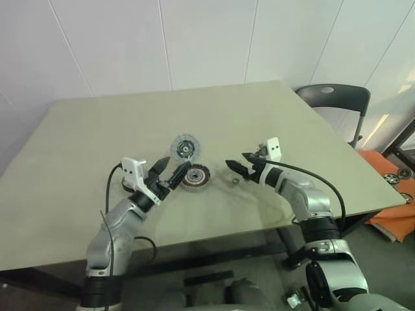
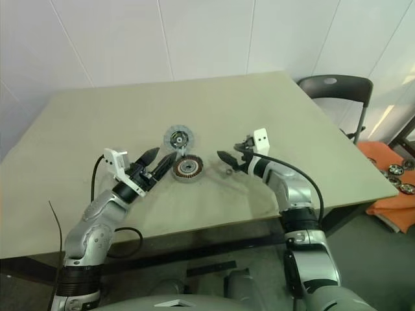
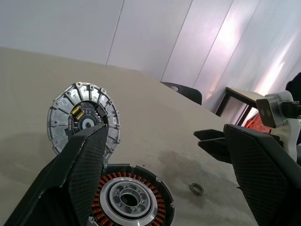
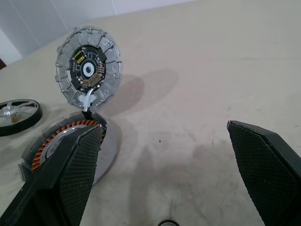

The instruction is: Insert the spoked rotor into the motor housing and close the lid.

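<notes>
Centre frame: motor housing (image 1: 194, 177) lying on the counter (image 1: 97, 142), lid (image 1: 185, 148) standing open, rotor not yet inserted; left end effector (image 1: 166, 172) and right end effector (image 1: 238, 163) both hovering with fingers apart, empty.

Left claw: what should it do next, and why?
Probably ease the left claw back and down to the spoked rotor left of the copper-coil part, and get the rotor's rim between its fingers. The claw is open and empty, and the rotor is not in that part yet.
</notes>
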{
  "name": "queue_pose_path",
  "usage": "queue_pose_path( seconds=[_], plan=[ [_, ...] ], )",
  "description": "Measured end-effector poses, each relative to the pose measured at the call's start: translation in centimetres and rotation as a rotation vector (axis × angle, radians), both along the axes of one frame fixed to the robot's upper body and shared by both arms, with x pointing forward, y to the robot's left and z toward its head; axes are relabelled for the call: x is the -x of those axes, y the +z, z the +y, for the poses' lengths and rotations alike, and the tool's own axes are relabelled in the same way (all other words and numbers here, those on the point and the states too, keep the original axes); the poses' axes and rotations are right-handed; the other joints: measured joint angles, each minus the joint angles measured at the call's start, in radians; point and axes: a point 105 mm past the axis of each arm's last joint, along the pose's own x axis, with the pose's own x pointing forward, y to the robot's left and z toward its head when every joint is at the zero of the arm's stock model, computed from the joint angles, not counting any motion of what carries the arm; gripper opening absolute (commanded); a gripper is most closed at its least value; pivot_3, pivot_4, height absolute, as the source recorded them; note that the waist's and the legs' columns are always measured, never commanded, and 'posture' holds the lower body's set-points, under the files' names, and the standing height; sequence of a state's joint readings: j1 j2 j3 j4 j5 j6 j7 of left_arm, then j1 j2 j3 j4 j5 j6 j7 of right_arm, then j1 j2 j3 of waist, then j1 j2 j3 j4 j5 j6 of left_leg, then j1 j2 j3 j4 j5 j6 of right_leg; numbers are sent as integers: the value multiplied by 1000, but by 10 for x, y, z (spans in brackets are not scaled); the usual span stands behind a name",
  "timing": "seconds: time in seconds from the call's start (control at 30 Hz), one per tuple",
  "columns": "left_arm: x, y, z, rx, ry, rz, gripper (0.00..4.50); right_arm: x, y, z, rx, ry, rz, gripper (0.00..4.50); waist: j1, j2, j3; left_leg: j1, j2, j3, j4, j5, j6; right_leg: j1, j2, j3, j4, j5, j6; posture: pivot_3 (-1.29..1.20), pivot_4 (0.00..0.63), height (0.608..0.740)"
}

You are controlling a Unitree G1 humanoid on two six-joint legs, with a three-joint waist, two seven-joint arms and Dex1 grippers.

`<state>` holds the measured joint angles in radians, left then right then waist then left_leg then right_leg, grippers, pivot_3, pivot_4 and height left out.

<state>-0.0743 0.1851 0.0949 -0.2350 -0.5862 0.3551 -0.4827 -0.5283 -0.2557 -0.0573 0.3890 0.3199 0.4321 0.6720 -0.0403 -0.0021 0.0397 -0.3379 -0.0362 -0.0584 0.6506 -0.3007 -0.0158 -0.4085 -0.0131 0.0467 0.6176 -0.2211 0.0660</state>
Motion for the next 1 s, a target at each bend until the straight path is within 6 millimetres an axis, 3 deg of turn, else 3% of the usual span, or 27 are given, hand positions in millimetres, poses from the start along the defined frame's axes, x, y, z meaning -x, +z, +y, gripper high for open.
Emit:
queue_pose_path(
  seconds=[1.0],
  plan=[
    [-1,4,6,4,28,-20,4184,-1,-2,10,-18,6,-14,4439,0,0,0,0,0,0,0,0,0,0,0,0,0,0,0,0,0,740]
  ],
)
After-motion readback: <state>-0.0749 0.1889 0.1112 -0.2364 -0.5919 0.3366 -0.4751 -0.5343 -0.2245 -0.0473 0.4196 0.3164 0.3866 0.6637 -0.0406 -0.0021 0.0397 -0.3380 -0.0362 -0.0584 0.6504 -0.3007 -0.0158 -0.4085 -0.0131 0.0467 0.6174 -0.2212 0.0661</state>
